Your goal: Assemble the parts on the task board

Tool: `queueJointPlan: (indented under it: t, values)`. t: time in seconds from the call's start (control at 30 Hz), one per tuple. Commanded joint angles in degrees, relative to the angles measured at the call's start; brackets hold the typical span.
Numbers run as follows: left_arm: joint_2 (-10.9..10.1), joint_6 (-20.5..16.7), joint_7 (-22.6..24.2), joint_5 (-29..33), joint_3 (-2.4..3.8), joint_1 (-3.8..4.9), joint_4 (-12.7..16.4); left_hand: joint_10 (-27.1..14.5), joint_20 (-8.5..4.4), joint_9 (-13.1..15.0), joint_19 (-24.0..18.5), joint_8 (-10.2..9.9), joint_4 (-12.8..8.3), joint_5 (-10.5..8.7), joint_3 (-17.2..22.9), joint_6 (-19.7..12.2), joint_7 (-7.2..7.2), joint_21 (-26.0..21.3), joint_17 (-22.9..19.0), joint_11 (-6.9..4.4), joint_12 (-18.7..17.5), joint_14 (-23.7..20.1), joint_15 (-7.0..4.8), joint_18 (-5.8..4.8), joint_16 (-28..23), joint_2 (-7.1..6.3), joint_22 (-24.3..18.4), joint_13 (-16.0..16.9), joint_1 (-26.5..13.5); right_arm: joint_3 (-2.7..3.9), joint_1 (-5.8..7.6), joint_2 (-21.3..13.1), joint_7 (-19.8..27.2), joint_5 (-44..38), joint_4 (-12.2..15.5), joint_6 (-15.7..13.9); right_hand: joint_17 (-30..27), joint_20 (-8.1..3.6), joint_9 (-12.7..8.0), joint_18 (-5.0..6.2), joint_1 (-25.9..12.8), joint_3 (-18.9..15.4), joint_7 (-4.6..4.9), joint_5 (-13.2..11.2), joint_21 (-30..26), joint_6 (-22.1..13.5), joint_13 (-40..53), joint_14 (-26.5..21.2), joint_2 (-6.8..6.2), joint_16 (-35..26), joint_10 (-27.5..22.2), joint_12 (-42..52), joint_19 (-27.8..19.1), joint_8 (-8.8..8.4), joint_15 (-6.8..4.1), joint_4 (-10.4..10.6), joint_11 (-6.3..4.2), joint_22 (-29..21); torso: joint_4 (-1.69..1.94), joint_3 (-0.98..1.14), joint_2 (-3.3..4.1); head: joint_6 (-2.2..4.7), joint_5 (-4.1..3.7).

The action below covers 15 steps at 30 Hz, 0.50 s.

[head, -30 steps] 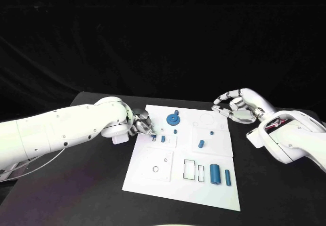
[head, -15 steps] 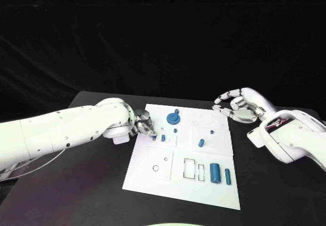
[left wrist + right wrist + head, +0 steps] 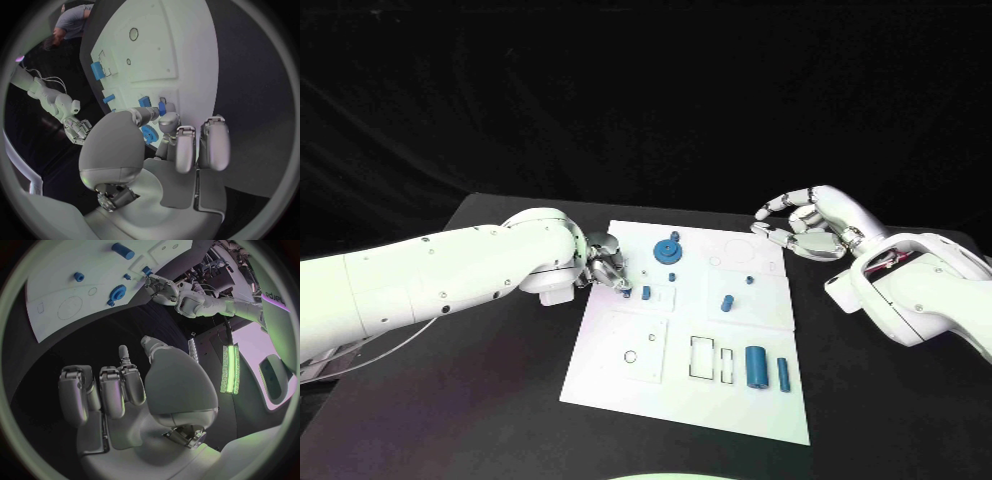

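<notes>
Two silver hands flank the white task board (image 3: 678, 395): the left hand (image 3: 604, 266), at the board's nine o'clock edge, has its fingertips (image 3: 169, 120) bunched over a small blue part (image 3: 646, 293), though whether it is actually pinched cannot be told, while the right hand (image 3: 803, 226) hangs off the board's two o'clock corner, fingers curled on nothing. Judging by the task, the step is seating that small part, best done by keeping it upright, lowering slowly and sparing the blue gear (image 3: 668, 250) at twelve o'clock.
</notes>
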Motion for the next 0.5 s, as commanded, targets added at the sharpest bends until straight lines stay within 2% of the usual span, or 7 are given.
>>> queueJointPlan:
  t: [0.03,0.5]
  values:
    - [0.03,1.96,-1.05,-1.15,-0.21,-0.34,0.13,0.51,-0.15,0.03,0.39,0.34,-8.14,0.41,8.07,0.47,-0.04,0.32,15.10,-0.10,0.42,5.84,-0.43,-0.83,0.21,0.49,1.52,0.15,0.04,0.00,-0.04,-0.03,0.12,-0.57,0.10,0.10,11.26,-0.55,0.09,0.50,-0.34,-0.31,-0.18,0.17,-0.21,-0.21,7.61,5.21,0.12,-0.30,0.10,-0.06,2.58,0.21,-0.38,0.04,-0.38,11.93,-0.01,-0.02,0.03,-0.04,0.00]
    - [-0.16,2.10,-0.31,-1.24,-0.20,-0.40,0.69,0.96,-0.25,-0.27,0.61,0.44,-8.73,1.14,8.42,0.87,-0.17,0.51,15.10,-0.22,0.87,5.84,-0.53,-0.91,0.21,0.12,1.89,0.65,-0.25,0.00,-0.09,-0.06,0.16,-0.57,0.11,0.07,11.26,-0.55,0.09,0.50,-0.34,-0.31,-0.18,0.17,-0.21,-0.21,7.61,5.21,0.12,-0.30,0.10,-0.06,2.58,0.21,-0.38,0.04,-0.38,11.93,0.05,-0.05,0.00,-0.07,-0.04]
